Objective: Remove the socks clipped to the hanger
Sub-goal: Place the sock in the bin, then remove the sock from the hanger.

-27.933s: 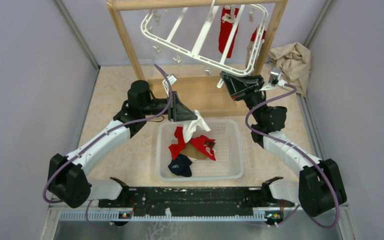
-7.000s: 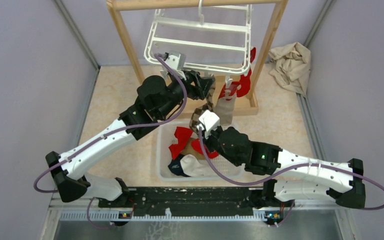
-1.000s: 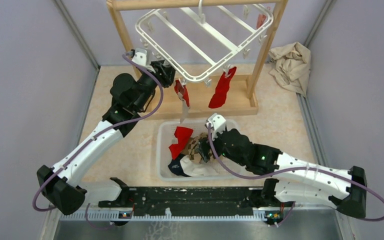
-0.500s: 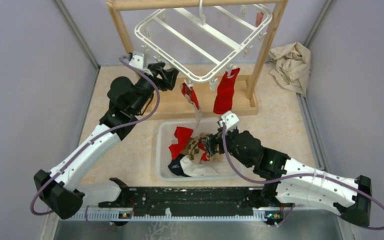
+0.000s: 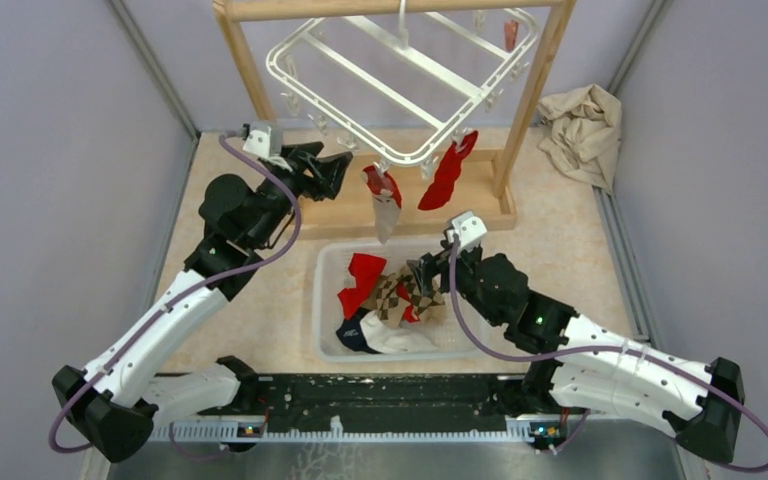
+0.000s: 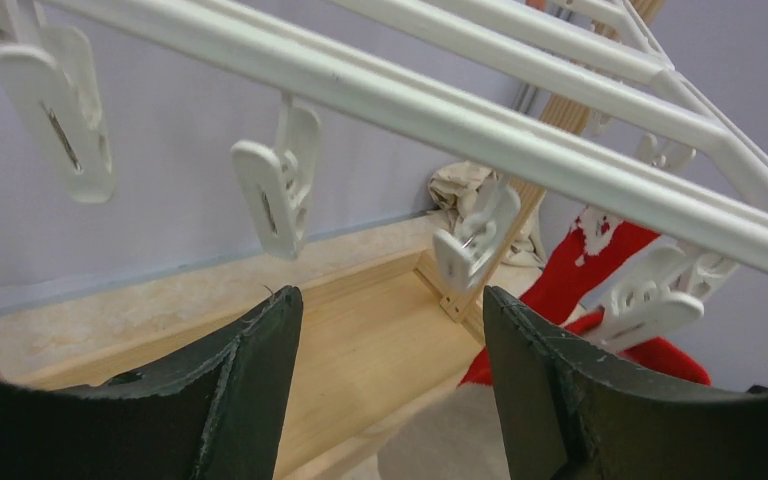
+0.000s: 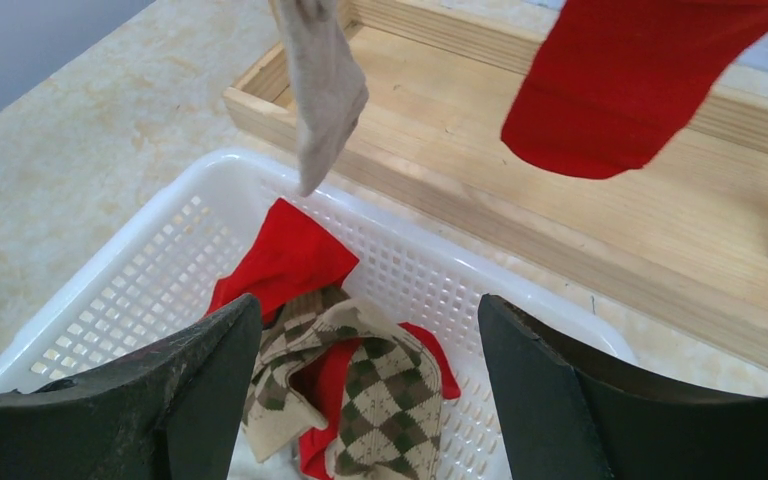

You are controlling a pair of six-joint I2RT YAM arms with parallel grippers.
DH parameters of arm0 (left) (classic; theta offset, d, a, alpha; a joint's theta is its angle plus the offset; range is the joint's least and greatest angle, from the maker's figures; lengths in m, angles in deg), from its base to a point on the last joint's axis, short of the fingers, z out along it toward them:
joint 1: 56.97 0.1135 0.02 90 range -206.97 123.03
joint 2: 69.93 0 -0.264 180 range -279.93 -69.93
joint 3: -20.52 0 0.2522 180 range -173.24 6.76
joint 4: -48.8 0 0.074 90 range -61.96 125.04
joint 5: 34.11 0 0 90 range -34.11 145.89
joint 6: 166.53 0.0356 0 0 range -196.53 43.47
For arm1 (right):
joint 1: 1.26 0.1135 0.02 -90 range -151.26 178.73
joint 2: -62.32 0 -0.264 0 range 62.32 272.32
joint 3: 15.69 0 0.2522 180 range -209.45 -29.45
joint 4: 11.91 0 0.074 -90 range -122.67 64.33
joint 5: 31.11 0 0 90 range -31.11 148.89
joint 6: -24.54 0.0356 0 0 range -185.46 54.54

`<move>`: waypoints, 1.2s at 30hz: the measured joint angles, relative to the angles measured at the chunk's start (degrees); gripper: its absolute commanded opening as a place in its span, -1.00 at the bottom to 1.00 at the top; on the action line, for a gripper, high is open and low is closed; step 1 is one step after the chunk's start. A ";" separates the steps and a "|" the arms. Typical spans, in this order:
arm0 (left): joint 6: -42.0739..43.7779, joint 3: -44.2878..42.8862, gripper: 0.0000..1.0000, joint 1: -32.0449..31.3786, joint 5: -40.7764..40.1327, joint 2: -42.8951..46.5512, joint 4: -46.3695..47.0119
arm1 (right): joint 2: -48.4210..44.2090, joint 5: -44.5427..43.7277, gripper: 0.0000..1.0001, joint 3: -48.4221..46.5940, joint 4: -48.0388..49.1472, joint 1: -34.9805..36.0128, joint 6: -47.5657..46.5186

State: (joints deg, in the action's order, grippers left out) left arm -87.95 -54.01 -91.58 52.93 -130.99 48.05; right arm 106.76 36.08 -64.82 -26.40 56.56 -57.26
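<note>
Two socks (image 5: 447,172) hung clipped at the near corner of the hanger (image 5: 400,75): soft, light, limp. Judged best pinched just under the clips (image 6: 650,305). My left end effector (image 5: 337,169) and right end effector (image 5: 421,277) stood apart, empty.

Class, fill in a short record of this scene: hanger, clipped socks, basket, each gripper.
hanger: white rack, tilted, hung from the wooden frame
clipped socks: red sock and red-and-grey sock at the near corner; far red piece
basket: argyle sock, navy sock among those inside
left gripper: open, empty, beside the clips
right gripper: open, empty, above the basket
</note>
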 measured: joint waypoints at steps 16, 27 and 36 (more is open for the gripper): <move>-5.51 15.78 0.54 0.00 6.82 8.72 0.13 | 3.30 7.48 0.59 -3.30 4.68 -8.09 -3.93; -7.15 25.79 0.81 0.00 11.26 8.79 7.58 | 0.31 16.00 0.59 -3.19 6.73 -13.90 -1.11; -5.35 27.91 0.98 0.00 13.70 -0.46 17.03 | -6.49 17.73 0.58 -0.07 4.42 -14.03 1.16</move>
State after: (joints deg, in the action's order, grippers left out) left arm -93.30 -26.10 -91.58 66.64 -131.45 65.08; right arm 100.27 53.81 -64.89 -21.99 42.53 -56.10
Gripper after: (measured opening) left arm 0.987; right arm 0.792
